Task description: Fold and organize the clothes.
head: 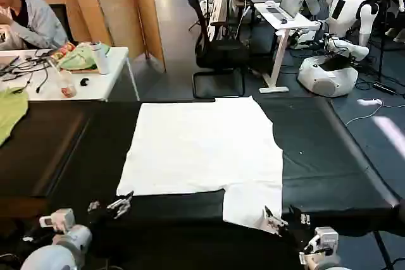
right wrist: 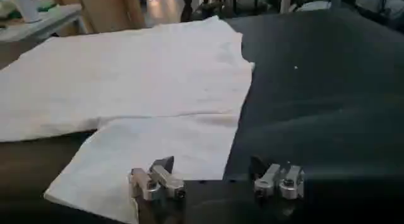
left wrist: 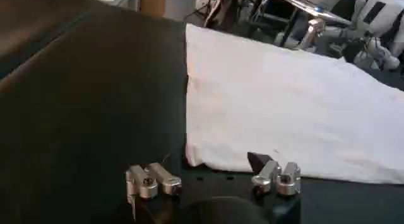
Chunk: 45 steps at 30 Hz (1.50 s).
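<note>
The clothes, one plain white T-shirt, lie flat on the black table, with a sleeve reaching the near edge. No print shows. My left gripper hovers open at the near edge, just off the shirt's near left corner. My right gripper is open at the sleeve's near corner, one finger over the white cloth and the other over bare table. In the left wrist view my left gripper has its jaws wide apart with nothing between them.
A yellow-green cloth hangs over the table's far left. Behind it a white desk holds cables and a bottle. An office chair and parked robots stand beyond the table.
</note>
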### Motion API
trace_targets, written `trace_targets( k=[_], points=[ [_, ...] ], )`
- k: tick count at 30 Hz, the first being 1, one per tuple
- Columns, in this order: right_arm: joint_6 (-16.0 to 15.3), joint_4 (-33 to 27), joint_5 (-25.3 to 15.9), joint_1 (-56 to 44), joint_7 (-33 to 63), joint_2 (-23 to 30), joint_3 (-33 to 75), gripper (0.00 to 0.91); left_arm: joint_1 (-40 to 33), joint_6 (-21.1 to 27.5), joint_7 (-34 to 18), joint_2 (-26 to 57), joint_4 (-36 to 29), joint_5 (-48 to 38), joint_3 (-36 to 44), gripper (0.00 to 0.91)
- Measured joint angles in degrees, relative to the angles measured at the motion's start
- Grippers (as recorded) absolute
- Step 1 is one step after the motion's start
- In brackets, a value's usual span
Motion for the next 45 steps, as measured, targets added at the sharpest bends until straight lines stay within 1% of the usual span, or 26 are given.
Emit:
trace_targets(
  k=[5,6,7,8,9,10,11,12,14,15,20,23,26,34,36,40,42,45],
  points=[
    [0.0,-0.6,-1.0,0.1,0.2,0.2,-0.5,0.878,-0.4,0.5,0.1,-0.3,0.3,0.8,0.1,0.878],
    [0.0,-0.7,-1.1,0.1,0.3,0.3,-0.6,0.809,-0.4,0.5,0.1,-0.3,0.3,1.1,0.2,0.878],
    [-0.1,-0.7,-1.1,0.1,0.6,0.3,-0.7,0.790,-0.3,0.5,0.2,-0.3,0.4,1.4,0.3,0.751],
    [-0.1,-0.8,-1.1,0.1,0.8,0.4,-0.8,0.722,-0.3,0.5,0.2,-0.3,0.4,1.6,0.5,0.390],
    [-0.1,-0.9,-1.1,0.1,0.9,0.4,-0.9,0.585,-0.3,0.6,0.2,-0.4,0.5,1.8,0.6,0.137],
    [-0.1,-0.9,-1.1,0.1,1.0,0.5,-1.0,0.566,-0.4,0.6,0.2,-0.4,0.7,2.1,0.7,0.098],
    [-0.1,-0.9,-1.2,0.0,1.1,0.6,-1.1,0.400,-0.5,0.5,0.2,-0.5,0.9,2.3,0.8,0.029],
    [-0.1,-0.9,-1.4,0.0,1.2,0.6,-1.2,0.234,-0.6,0.5,0.2,-0.5,1.1,2.4,0.9,0.000],
    [-0.1,-1.1,-1.5,-0.1,1.3,0.7,-1.4,0.088,-0.6,0.3,0.2,-0.6,1.2,2.6,1.0,0.000],
    [-0.1,-1.2,-1.6,-0.1,1.4,0.8,-1.4,0.068,-0.5,0.2,0.1,-0.6,1.2,2.7,1.2,0.000],
    [-0.4,-0.6,-1.7,-0.6,1.7,0.9,-1.3,0.049,-0.7,0.1,-0.1,-0.6,1.8,3.8,1.7,0.000],
    [-0.5,0.4,-1.7,-1.4,1.8,0.9,-0.8,0.000,-0.2,-0.1,-0.1,-0.8,1.5,4.5,1.9,0.000],
    [-0.6,2.3,-1.6,-2.6,2.2,1.0,-0.1,0.000,0.8,-0.2,-0.6,-1.1,0.4,5.3,1.9,0.000],
    [-0.5,8.0,-1.5,-6.0,2.9,1.2,0.6,0.000,6.7,-0.4,-2.3,-2.5,-6.2,6.5,-0.1,0.000],
    [0.6,8.3,-0.9,-5.8,2.7,1.0,1.0,0.000,8.6,-0.7,-2.5,-2.5,-8.3,6.5,-0.8,0.000],
    [3.6,7.7,2.3,-3.2,1.8,0.0,1.9,0.000,9.5,-2.1,-3.1,-3.1,-10.5,7.6,-1.4,0.000],
    [5.2,6.1,2.9,-1.1,1.0,-0.7,1.8,0.000,9.1,-3.6,-3.1,-3.5,-10.6,8.0,-1.2,0.000],
    [7.5,1.8,4.2,3.6,0.0,-2.3,0.9,0.000,7.0,-6.5,-2.9,-4.1,-9.5,9.6,-0.3,0.000]
  ],
)
